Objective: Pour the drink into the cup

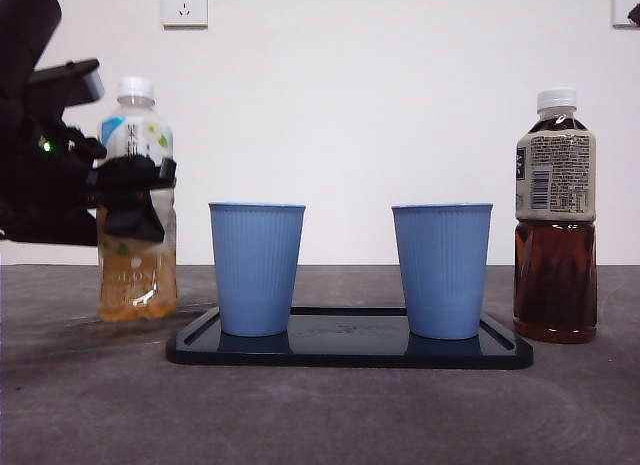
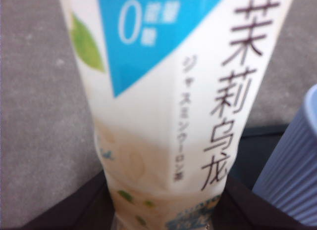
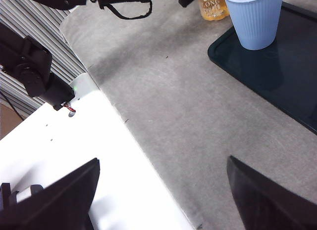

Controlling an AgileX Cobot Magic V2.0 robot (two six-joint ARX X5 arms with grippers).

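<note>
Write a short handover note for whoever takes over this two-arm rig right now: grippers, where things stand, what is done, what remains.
Left gripper: shut on the pale jasmine tea bottle with white cap, upright just above the grey table, beside the tray.
Right gripper: open, waiting away from the work.
Two blue ribbed paper cups stand on the black tray; dark tea bottle stands untouched on the far side.
Done: bottle grasped.
Left: the cap is on; setting the bottle down and letting go remain.
</note>
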